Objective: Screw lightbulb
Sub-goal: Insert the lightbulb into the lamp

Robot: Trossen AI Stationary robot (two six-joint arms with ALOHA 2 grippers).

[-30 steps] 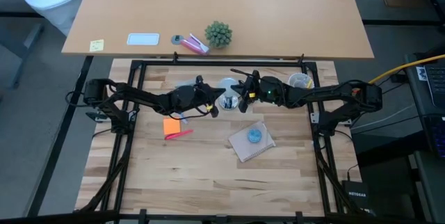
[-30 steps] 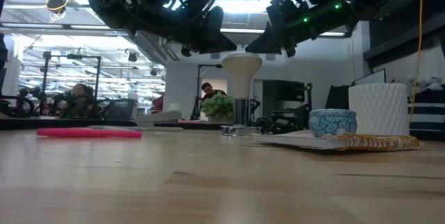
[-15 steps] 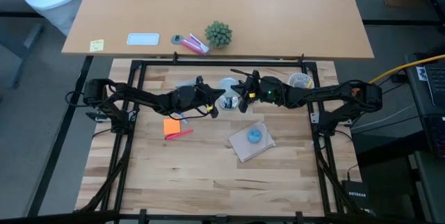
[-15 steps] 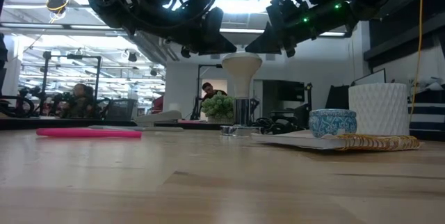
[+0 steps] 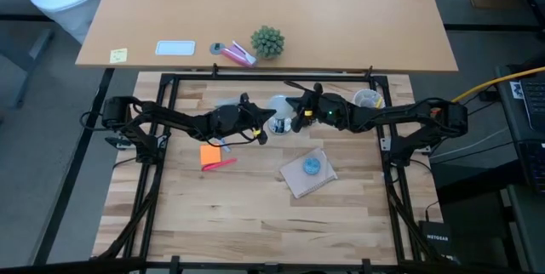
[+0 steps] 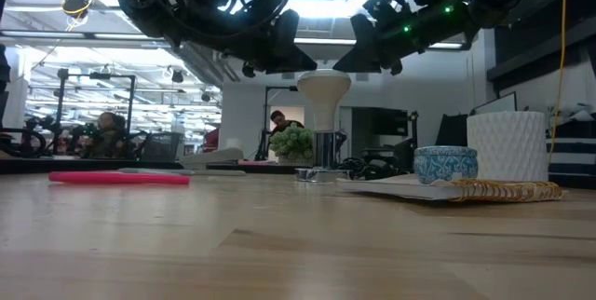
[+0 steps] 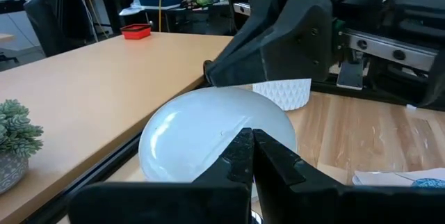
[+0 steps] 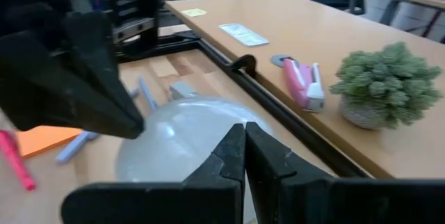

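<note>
Lightbulb [image 6: 323, 84] stands upright in its shiny socket [image 6: 323, 149] near the table's back edge, dome up. Left gripper [image 6: 296, 56] hangs just above and beside the dome on one side, fingers pressed together and holding nothing. Right gripper [image 6: 352, 56] hangs opposite it, fingers likewise together and empty. Farther forward, a blue blob [image 5: 312, 166] rests on a mat [image 5: 299, 180], with an orange note [image 5: 211, 155] nearby.

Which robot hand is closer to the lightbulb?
Neither clearly. The left hand and right hand hover above the lightbulb, one on each side, both shut.
</note>
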